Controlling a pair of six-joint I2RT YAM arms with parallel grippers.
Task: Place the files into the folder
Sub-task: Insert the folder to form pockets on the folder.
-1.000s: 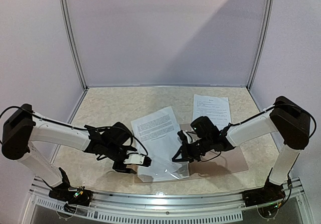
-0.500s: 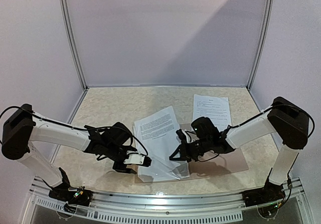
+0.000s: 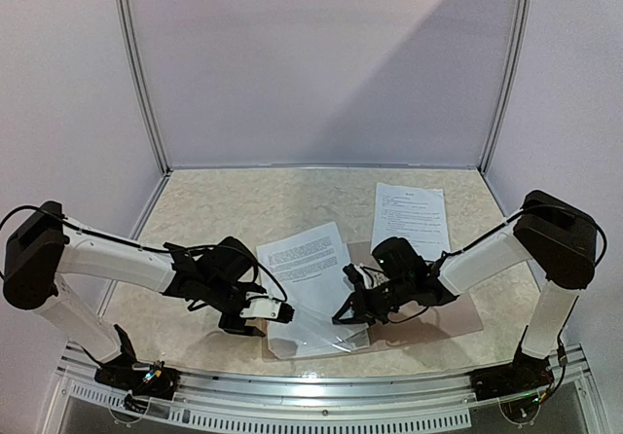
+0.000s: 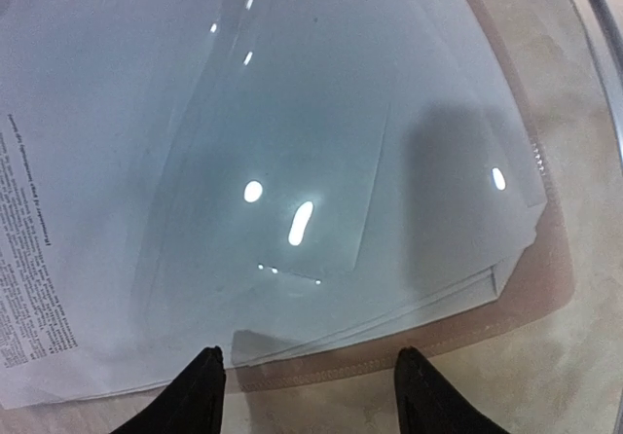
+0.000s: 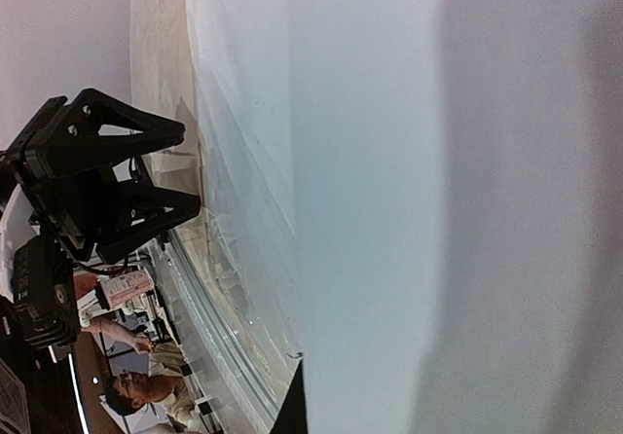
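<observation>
The tan folder [image 3: 450, 317] lies open near the table's front, its edge [image 4: 369, 362] just ahead of my left fingers. A printed sheet of the files [image 3: 304, 257] rests slanted over the folder's left part, with a glossy clear sleeve [image 4: 292, 162] lying over white pages [image 4: 58, 210]. My right gripper [image 3: 344, 316] is shut on that sheet's right edge; the white paper [image 5: 409, 162] fills the right wrist view beside my dark fingertip [image 5: 292, 407]. My left gripper [image 3: 283, 311] hangs open at the folder's near-left corner, holding nothing [image 4: 310, 361]. Another printed sheet [image 3: 410, 215] lies flat at the back right.
Metal frame posts and grey walls enclose the back and sides. A metal rail [image 3: 321, 387] runs along the near edge, close to the folder. The left gripper [image 5: 112, 176] shows in the right wrist view, near the sheet's far edge.
My right gripper has drawn the held sheet toward the near edge and lower over the folder. The left arm has stayed still.
</observation>
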